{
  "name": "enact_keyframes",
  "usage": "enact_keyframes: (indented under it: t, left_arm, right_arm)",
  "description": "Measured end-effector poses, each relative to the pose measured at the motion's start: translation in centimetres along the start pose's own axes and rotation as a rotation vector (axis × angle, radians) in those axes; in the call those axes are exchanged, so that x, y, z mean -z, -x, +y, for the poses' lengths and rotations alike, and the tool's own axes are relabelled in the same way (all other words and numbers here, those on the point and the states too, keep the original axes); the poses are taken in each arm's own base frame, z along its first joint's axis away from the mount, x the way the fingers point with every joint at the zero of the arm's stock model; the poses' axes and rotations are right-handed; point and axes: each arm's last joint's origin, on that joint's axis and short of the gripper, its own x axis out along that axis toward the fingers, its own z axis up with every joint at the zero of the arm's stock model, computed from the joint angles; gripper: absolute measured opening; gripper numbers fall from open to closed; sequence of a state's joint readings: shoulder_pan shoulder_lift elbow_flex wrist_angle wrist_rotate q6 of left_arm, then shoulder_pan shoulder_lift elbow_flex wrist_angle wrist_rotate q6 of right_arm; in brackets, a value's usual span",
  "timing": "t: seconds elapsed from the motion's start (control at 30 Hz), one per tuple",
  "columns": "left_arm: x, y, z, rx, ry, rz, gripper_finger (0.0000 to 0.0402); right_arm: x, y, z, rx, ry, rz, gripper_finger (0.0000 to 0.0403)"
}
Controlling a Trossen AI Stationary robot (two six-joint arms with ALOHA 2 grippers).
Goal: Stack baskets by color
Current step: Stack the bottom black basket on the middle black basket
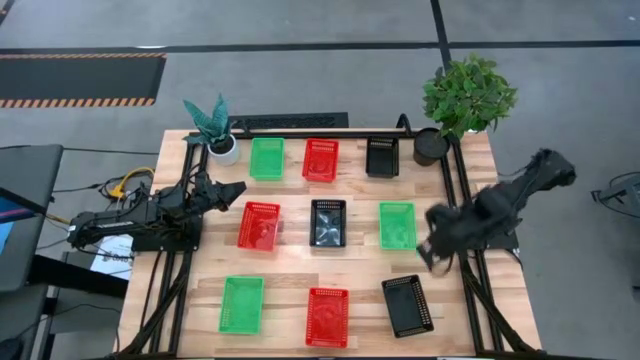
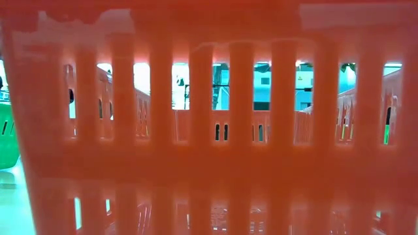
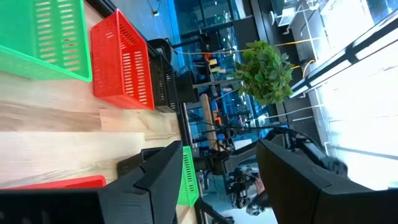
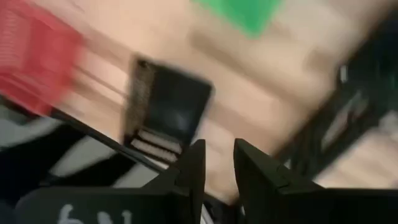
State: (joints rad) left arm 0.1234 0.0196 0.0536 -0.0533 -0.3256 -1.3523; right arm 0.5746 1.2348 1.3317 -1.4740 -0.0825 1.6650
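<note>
Mostly hidden low view, red basket (image 2: 209, 163) blocking

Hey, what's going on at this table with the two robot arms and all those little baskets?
Nine baskets, three green, three red and three black, lie spread singly over the wooden table; nothing is stacked yet. The right hand is empty, fingers a little apart, and hangs near the table's right side between the middle-row green basket and the front black basket. The left hand waits open by the left edge.

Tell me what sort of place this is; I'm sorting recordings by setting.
Probably a robotics lab or workshop: a wooden slatted table on grey concrete floor, yellow-black striped floor marking, and tall glass windows behind.
</note>
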Motion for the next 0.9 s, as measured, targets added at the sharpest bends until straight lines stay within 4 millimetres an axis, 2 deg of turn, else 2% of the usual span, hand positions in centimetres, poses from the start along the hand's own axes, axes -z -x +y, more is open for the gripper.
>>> enact_keyframes:
  t: [0.13, 0.4, 0.6, 0.77, 0.9]
  left_arm:
    - [0.0, 0.0, 0.0, 0.001, -0.054, 0.0, 0.0193]
    - [0.0, 0.0, 0.0, 0.001, -0.113, 0.003, 0.0193]
    - [0.0, 0.0, 0.0, 0.001, -0.116, 0.003, 0.0193]
    - [0.0, 0.0, 0.0, 0.001, -0.14, 0.004, 0.0193]
    - [0.0, 0.0, 0.0, 0.001, -0.141, 0.002, 0.0193]
  right_arm:
    - [2.2, -2.4, 1.6, 0.123, -0.056, 0.046, 0.0143]
    - [5.7, -5.3, 3.4, 0.123, -0.214, 0.039, 0.0242]
    - [7.2, -10.3, 3.7, 0.065, -0.224, 0.071, 0.0245]
    - [6.5, -13.9, 3.6, 0.034, -0.233, 0.065, 0.0244]
    - [5.8, -16.1, 2.9, 0.082, -0.238, 0.038, 0.0244]
